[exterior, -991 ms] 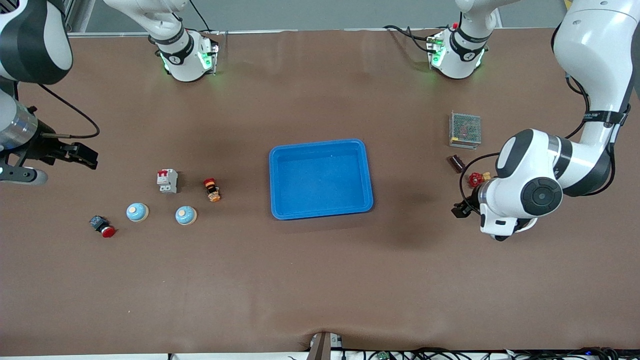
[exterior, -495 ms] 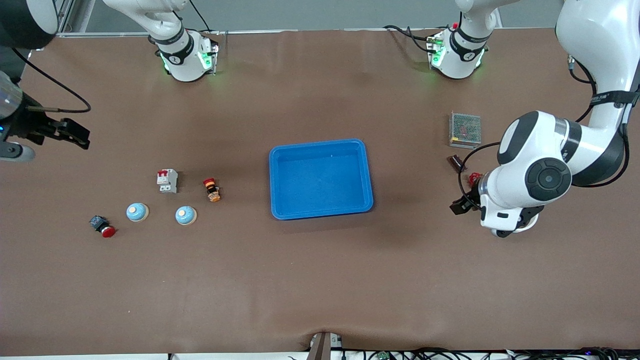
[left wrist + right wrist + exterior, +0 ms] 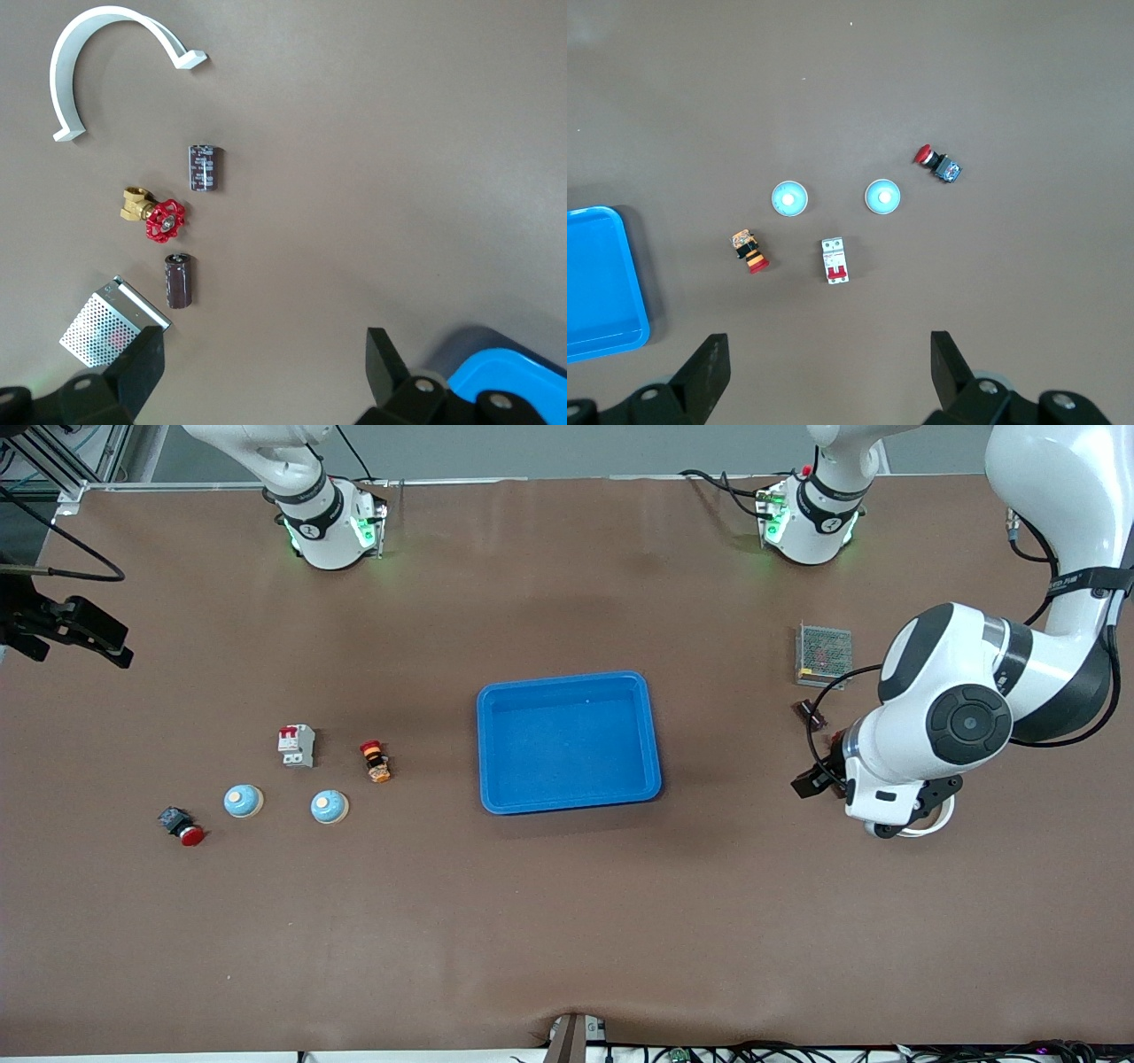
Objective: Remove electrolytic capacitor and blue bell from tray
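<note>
At centre frame the tray (image 3: 569, 741) lies empty, so removal looks done. Both arms have pulled back: left gripper (image 3: 266, 372) and right gripper (image 3: 828, 372) gape apart, holding nothing

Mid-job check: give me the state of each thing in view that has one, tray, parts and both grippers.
tray: empty, flat on the table.
two blue bells: upright on the table, outside the tray.
two capacitors: lying on their sides on the table, outside the tray.
red-handled valve: lying between the capacitors.
left gripper: open, holding nothing.
right gripper: open, holding nothing.
</note>
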Motion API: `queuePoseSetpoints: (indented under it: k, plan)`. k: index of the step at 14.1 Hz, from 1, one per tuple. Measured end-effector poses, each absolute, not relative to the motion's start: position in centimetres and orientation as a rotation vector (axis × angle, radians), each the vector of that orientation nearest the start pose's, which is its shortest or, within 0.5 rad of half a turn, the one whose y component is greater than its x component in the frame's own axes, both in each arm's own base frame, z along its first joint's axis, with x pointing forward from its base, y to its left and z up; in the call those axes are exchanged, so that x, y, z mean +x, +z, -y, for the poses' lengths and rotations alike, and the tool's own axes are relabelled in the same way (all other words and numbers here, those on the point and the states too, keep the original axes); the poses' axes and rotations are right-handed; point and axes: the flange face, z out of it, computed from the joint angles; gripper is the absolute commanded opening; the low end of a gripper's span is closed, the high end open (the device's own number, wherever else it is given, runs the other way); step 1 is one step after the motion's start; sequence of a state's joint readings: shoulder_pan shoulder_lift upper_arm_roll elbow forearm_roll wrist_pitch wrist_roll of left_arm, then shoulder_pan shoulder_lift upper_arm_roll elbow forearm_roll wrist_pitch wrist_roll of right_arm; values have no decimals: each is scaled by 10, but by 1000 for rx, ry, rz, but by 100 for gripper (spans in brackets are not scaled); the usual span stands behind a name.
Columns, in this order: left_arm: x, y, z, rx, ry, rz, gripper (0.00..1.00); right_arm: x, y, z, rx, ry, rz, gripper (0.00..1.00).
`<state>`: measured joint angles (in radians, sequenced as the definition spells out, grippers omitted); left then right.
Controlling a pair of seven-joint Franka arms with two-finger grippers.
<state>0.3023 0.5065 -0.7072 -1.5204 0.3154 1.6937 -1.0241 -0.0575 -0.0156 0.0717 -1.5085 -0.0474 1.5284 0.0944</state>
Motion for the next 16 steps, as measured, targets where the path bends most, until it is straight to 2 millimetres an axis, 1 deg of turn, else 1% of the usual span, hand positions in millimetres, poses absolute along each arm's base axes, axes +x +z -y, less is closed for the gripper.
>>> queuePoseSetpoints:
  k: [4,8,11,16]
  plan:
    - [629,410,174,-2898,265,837,100,545,658,-4,-3178,-41,-130,100]
    - [627,413,180,-2910,270,828,100,539,653,-13,-3072,51,-121,100]
    - [628,415,181,-2915,265,828,100,538,652,-19,-3062,64,-109,100]
    - [628,423,179,-2906,274,832,100,538,652,-20,-3062,67,-105,100]
